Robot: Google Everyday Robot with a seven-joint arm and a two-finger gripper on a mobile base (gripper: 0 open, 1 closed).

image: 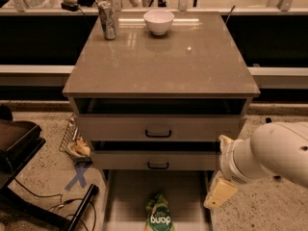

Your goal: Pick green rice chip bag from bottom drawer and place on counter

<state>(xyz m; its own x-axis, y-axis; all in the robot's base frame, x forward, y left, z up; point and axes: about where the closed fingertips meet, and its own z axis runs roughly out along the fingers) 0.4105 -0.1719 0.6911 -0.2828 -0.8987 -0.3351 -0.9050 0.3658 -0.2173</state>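
Note:
The green rice chip bag (159, 216) lies on the floor of the open bottom drawer (127, 196), near its front middle, partly cut off by the lower edge of the view. The counter (159, 57) is the glossy grey-brown top of the cabinet. My white arm comes in from the right, and the gripper (220, 177) hangs at the drawer's right side, right of and a little above the bag, with pale yellow fingers (219, 193) pointing down. It holds nothing that I can see.
A silver can (108, 19) and a white bowl (159, 21) stand at the back of the counter. Two upper drawers with black handles (158, 133) are slightly open. A dark chair base (19, 153), cables and a blue floor cross (77, 177) lie to the left.

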